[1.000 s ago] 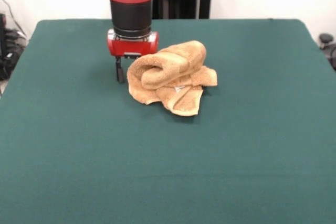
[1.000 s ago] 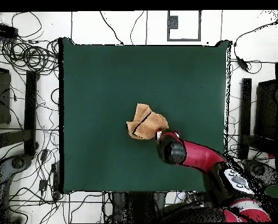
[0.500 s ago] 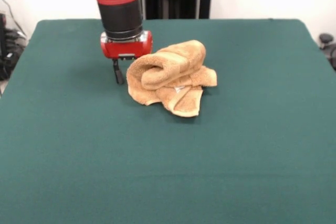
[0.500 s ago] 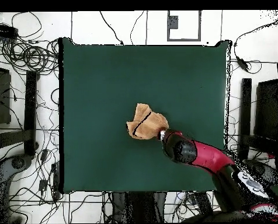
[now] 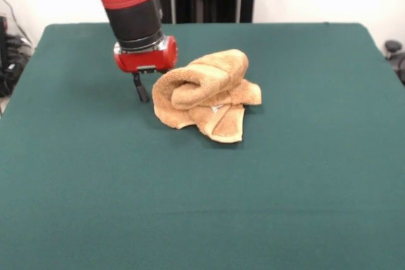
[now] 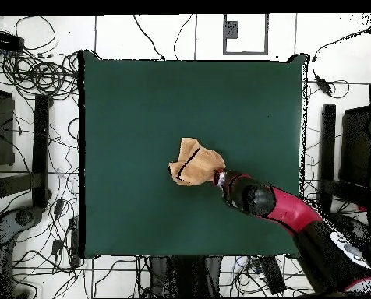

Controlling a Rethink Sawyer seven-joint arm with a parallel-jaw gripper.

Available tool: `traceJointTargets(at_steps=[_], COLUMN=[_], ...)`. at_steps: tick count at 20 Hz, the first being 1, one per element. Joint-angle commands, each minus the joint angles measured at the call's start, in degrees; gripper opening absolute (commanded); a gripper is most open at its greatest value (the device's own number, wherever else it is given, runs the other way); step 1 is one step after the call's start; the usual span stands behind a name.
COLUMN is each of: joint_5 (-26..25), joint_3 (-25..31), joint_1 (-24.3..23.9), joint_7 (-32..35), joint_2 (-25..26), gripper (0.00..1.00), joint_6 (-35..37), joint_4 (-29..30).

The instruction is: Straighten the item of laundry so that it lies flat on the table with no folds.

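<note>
1 towel [image 5: 205, 96], 1 table [image 5: 304, 175], 1 arm [image 5: 130, 4] w/ 1 gripper [image 5: 140, 88].

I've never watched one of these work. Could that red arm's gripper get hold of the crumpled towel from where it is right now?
Probably yes. The gripper hangs low right beside the towel, at the rolled end, and nothing else on the table stands between them. It is open, too.

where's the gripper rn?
Front view: the gripper is low over the table, just left of the bunched hand towel, right up against it.
</note>
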Motion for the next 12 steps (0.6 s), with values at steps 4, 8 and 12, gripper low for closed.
traceJointTargets(at_steps=[4, 8, 12], joint_5=[-4.3, -4.9, -5.3], joint_3=[11.6, 12.4, 12.2], joint_1=[-0.7, -0.9, -0.6], joint_7=[-1.9, -1.0, 0.4], joint_2=[23.0, 23.5, 23.3], gripper=[1.00, 1.00, 1.00], joint_6=[-5.8, -6.8, -7.6], joint_4=[-9.1, -8.4, -8.0])
